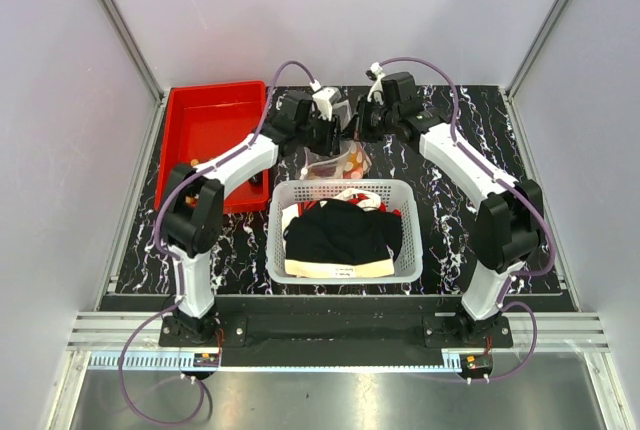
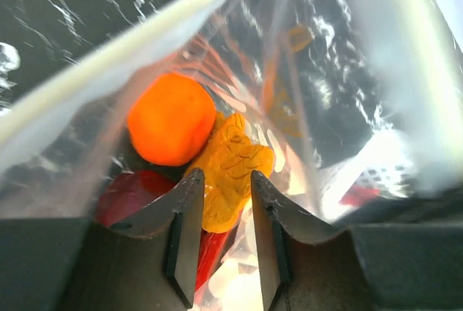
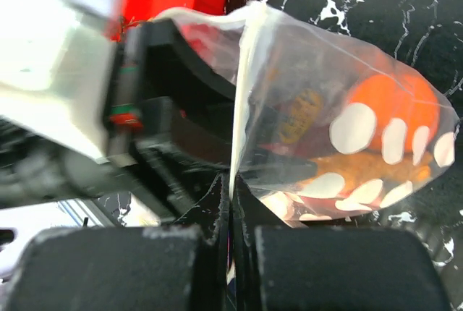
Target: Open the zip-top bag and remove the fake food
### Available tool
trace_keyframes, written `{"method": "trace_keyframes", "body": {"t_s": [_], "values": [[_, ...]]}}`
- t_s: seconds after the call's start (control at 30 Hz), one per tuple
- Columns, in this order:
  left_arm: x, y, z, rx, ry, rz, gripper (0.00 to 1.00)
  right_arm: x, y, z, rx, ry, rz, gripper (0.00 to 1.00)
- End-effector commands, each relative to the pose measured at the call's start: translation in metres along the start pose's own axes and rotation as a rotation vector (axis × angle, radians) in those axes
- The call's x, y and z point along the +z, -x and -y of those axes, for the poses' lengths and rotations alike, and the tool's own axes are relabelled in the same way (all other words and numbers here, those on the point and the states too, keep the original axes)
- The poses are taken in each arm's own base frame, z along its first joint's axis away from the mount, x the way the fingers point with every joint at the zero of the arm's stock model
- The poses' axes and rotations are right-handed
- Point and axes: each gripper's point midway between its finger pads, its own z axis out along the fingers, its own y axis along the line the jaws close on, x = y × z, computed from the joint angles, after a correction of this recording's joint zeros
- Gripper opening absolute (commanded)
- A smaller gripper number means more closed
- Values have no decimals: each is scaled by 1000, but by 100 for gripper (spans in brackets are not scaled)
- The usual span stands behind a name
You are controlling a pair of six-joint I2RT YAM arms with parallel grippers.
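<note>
The zip-top bag [image 1: 341,162] hangs between both grippers, just behind the white basket. My right gripper [image 3: 230,181] is shut on the bag's white zip strip [image 3: 242,87] and holds that edge up. My left gripper [image 2: 226,177] is open, its fingers reaching inside the bag's mouth. Just beyond its tips lie a yellow-orange toy piece [image 2: 231,159], an orange fruit [image 2: 171,118] and a dark red fruit [image 2: 130,192]. In the right wrist view the orange fruit [image 3: 394,98] shows through the clear plastic, which is printed with pale round dots. In the top view the grippers sit close together at the bag.
A white mesh basket [image 1: 413,235] of black and white clothes [image 1: 335,230] stands close in front of the bag. A red bin [image 1: 210,125] sits at the back left. The black marbled tabletop [image 1: 470,130] lies around them.
</note>
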Motion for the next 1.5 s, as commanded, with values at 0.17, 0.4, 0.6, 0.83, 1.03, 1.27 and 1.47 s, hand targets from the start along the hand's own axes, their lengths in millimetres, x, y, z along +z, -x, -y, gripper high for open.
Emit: {"method": "trace_keyframes", "body": {"t_s": [0.17,0.4,0.6,0.83,1.03,1.27,1.47], "values": [[12,-17,20,58,-139,-50,40,-25,26,-11,-10,23,105,0],[0,-21,31,122,-195,-42,51,-25,25,-9,-2,26,100,0],[-9,-27,36,161,-214,-39,63,-28,27,-10,4,38,101,0],[-17,-29,42,202,-233,-27,76,-25,27,-8,10,43,96,0],[-12,-23,38,182,-207,-15,79,-26,32,-12,9,56,103,0],[-13,13,-13,32,71,98,73,-10,58,-24,-17,111,120,0],[-23,31,-35,-61,89,137,75,18,77,-26,-14,146,120,0]]}}
